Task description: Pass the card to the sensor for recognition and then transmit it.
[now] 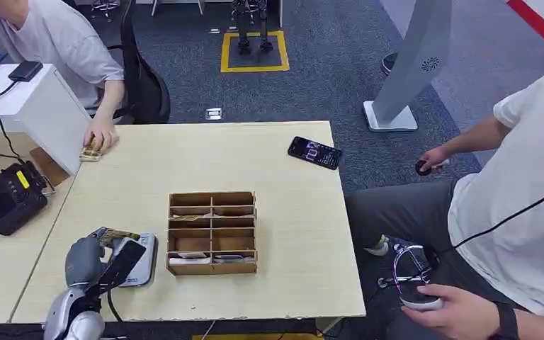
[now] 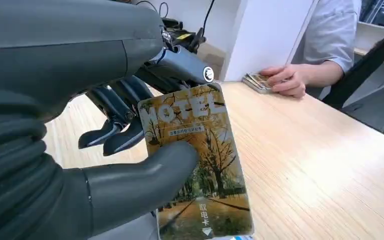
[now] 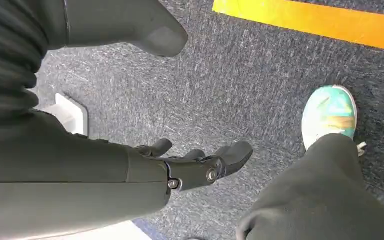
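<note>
At the lower left of the head view my left hand [image 1: 88,258] grips the motel key card [image 1: 118,235], thumb pressed across its printed face and the darker fingers behind it. In the left wrist view the card [image 2: 197,160] shows autumn trees and the word "MOTEL", and my thumb [image 2: 145,182] lies over its middle. The card hovers above the grey card sensor [image 1: 140,265] lying flat on the light wooden table [image 1: 290,212]; whether card and sensor touch I cannot tell from here.

My right hand [image 3: 195,162] hangs over dark grey carpet [image 3: 260,75], fingers loosely apart with nothing in them, beside a seated person's dark trouser leg [image 3: 325,195] and teal shoe [image 3: 329,112].

Just right of the sensor, in the lower middle of the head view, sits a wooden compartment box [image 1: 212,232] with cards lying in its nearest slots. At the left edge is a black device [image 1: 10,198] with a yellow label. Farther up, a black smartphone [image 1: 314,152] lies near the table's far right corner. In the upper left a person's hand [image 1: 100,134] rests on a small stack of cards [image 1: 91,152].
</note>
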`<action>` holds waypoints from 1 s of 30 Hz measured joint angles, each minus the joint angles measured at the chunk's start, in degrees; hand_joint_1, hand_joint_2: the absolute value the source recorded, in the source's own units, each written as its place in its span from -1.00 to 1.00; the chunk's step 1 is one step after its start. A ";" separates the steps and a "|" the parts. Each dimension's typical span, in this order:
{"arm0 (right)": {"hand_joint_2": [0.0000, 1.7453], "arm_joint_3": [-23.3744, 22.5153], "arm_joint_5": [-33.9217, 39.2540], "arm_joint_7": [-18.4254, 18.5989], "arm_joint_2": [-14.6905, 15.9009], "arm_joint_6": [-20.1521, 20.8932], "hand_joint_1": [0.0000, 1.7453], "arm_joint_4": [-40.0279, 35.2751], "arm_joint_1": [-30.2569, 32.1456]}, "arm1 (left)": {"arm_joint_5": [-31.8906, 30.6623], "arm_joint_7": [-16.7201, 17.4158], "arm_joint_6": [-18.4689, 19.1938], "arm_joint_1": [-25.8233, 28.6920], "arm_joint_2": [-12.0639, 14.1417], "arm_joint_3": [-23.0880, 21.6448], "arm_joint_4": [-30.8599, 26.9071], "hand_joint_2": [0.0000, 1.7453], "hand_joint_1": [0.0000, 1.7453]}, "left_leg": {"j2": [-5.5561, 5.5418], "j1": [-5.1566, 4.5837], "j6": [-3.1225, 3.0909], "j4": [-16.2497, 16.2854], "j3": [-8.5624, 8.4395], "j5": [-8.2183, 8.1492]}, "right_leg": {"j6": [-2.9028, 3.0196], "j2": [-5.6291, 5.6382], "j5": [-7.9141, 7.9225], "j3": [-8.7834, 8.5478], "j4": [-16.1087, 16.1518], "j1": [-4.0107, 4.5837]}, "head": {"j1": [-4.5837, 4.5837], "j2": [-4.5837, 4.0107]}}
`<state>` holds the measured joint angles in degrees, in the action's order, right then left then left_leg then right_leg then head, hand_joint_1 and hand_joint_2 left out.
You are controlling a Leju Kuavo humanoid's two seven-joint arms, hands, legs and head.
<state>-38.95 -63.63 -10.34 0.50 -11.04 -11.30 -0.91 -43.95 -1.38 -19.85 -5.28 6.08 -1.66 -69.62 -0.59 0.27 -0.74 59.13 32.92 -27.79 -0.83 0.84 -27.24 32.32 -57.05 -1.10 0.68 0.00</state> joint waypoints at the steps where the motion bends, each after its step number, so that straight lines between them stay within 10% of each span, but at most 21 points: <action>1: 1.00 0.00 -0.04 0.00 0.00 0.02 -1.00 -0.02 -0.01 | -0.26 0.07 0.00 -0.02 0.00 0.00 0.15 1.00 1.00 | 0.00 0.00 0.00 0.00 0.00 0.00 | 0.00 0.00 0.00 0.00 0.00 0.00 | 0.00 0.00; 16: 1.00 -1.07 -1.38 -0.39 -0.15 0.20 -1.00 -0.22 -0.07 | -10.06 1.46 -3.98 -0.13 -2.30 -0.20 5.44 1.00 1.00 | -0.01 -0.01 0.00 0.00 -0.05 0.00 | 0.00 -0.02 0.00 -0.05 0.00 -0.01 | 0.00 0.00; 30: 1.00 -1.42 -2.34 -0.55 -0.17 0.13 -1.00 -0.24 -0.09 | -5.59 -1.16 -4.30 -1.11 -3.24 -0.42 7.85 1.00 1.00 | -0.06 -0.01 0.00 -0.02 -0.19 0.02 | 0.00 -0.10 0.00 -0.22 0.00 0.00 | 0.02 0.00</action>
<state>-40.37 -65.97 -10.88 0.33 -10.91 -11.54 -1.01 -49.54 -2.54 -24.15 -6.39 2.84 -2.08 -61.77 -0.65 0.26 -0.74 59.11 32.73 -27.77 -0.84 0.74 -27.24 32.11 -57.05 -1.10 0.70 0.00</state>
